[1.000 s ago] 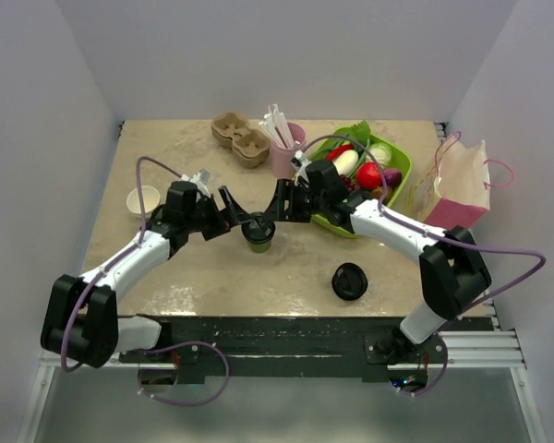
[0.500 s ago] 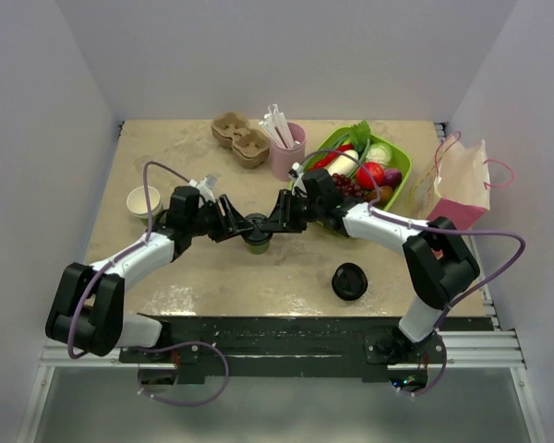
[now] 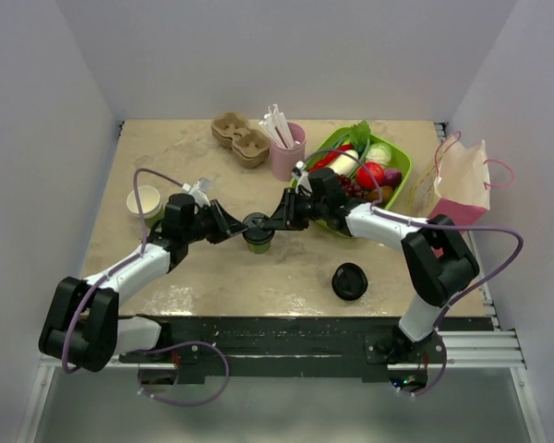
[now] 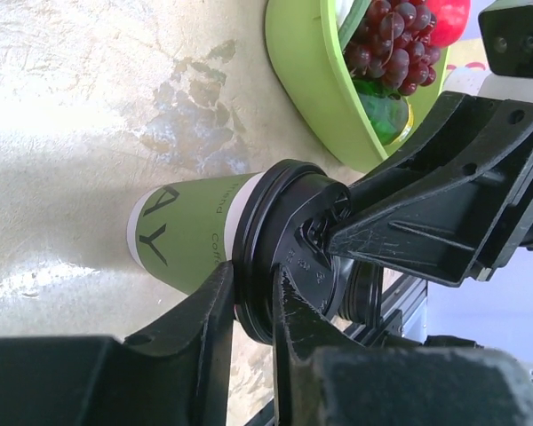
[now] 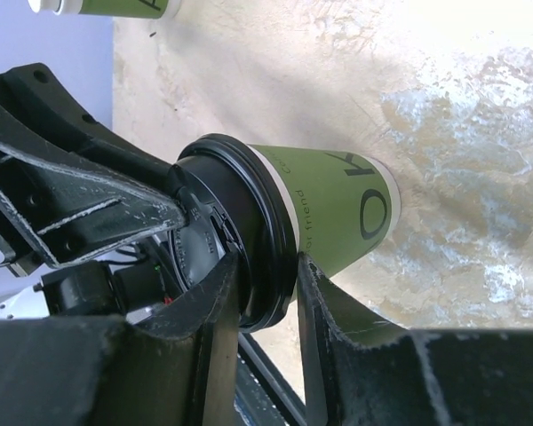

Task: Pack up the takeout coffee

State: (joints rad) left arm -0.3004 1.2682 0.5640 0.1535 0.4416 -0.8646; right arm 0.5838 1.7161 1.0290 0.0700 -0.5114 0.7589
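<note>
The takeout coffee [image 3: 257, 233], an olive-green paper cup with a black lid, stands upright mid-table. My left gripper [image 3: 237, 227] reaches it from the left and my right gripper [image 3: 275, 222] from the right. In the left wrist view the cup [image 4: 195, 235] and its lid [image 4: 284, 257] fill the middle, and the left gripper [image 4: 253, 286] pinches the lid's rim, one finger on top and one beneath. The right wrist view shows the cup [image 5: 333, 209] with the right gripper [image 5: 268, 271] clamped across the lid's rim the same way.
A lidless green cup [image 3: 145, 200] stands at the left. A loose black lid [image 3: 349, 281] lies front right. The pink bag [image 3: 462, 189] stands at the right edge. A green bowl of produce [image 3: 399, 180], a pink cup of straws [image 3: 286, 148] and a cardboard carrier [image 3: 241, 137] sit behind.
Both grippers moved in on the cup from either side, then their jaws narrowed onto the lid's rim. The cup stays in place.
</note>
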